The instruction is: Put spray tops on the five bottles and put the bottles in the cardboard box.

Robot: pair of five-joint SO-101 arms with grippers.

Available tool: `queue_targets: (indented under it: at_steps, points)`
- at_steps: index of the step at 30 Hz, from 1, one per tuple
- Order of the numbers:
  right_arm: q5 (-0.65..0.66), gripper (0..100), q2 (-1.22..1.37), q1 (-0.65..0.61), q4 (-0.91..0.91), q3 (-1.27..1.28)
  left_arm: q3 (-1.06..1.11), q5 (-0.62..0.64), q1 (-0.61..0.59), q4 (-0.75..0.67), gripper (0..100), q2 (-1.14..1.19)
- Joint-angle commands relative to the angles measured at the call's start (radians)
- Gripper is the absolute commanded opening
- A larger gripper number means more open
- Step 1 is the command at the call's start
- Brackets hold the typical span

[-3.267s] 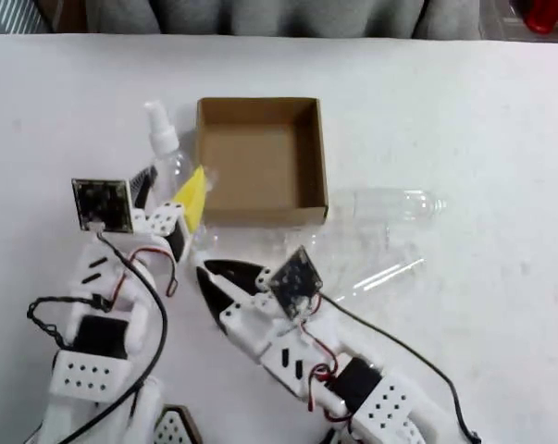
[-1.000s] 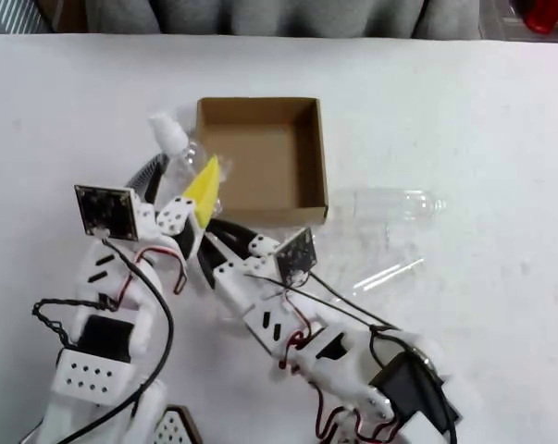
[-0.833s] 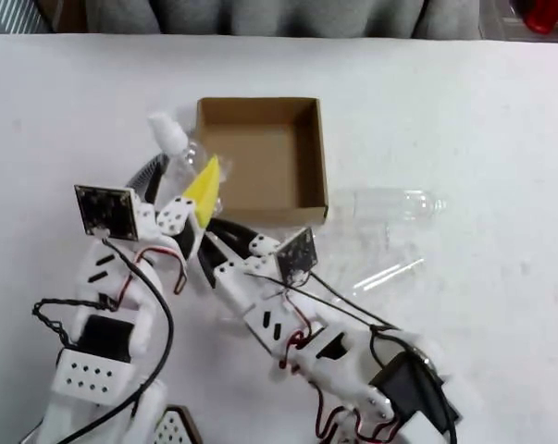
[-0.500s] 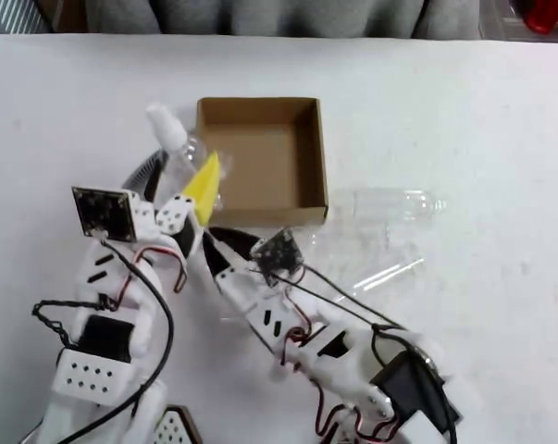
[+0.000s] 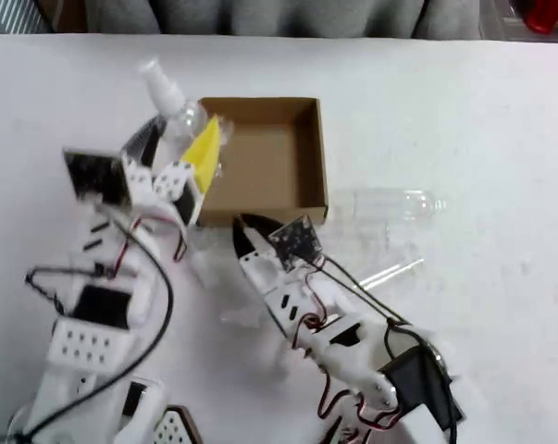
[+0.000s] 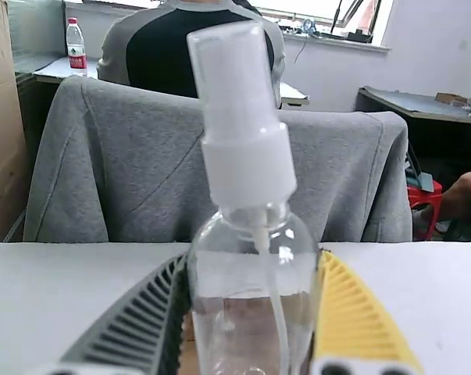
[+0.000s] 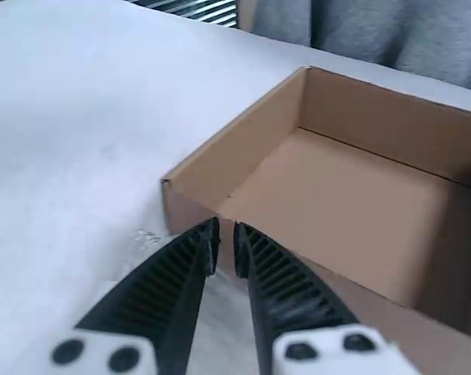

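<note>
The white counter (image 5: 464, 111) runs back to a grey cloth-draped chair at its 12 o'clock edge, where a red object in the corner is cut off. The cardboard box (image 5: 260, 157) sits open near the middle. At its 10 o'clock corner, your left fingers (image 5: 200, 148), one grey and one yellow, are clamped on the clear bottle (image 5: 175, 109) with its white spray top fitted. The fingers hide the base, so you cannot tell whether it hangs over the box wall or just outside it. Your right fingers (image 5: 246, 231) sit just outside the box's 6 o'clock wall. They are drawn together to a thin slit with nothing between them. At the box's 3 o'clock, well apart, a second clear bottle (image 5: 394, 205) lies on its side, its neck hard to make out. Nearer you, another clear bottle (image 5: 390, 273) lies on the counter, faint against the white.
</note>
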Motion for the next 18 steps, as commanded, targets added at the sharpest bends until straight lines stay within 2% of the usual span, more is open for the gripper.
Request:
queue_targets:
  at_steps: [1, 8, 15, 18]
  points:
    - [0.005, 1.5, -0.081, 0.059, 0.068, -0.034, -0.204, 0.005, 0.013, -0.018, 3, 0.214]
    - [0.003, 1.5, -0.157, 0.136, 0.255, -0.078, -0.47, 0.005, 0.005, -0.031, 3, 0.604]
    - [0.003, 1.5, -0.084, 0.136, 0.265, -0.126, -0.612, 0.005, 0.002, -0.19, 3, 0.895]
    - [0.003, 1.5, -0.054, 0.136, 0.263, -0.146, -0.667, 0.005, -0.022, -0.218, 3, 0.981]
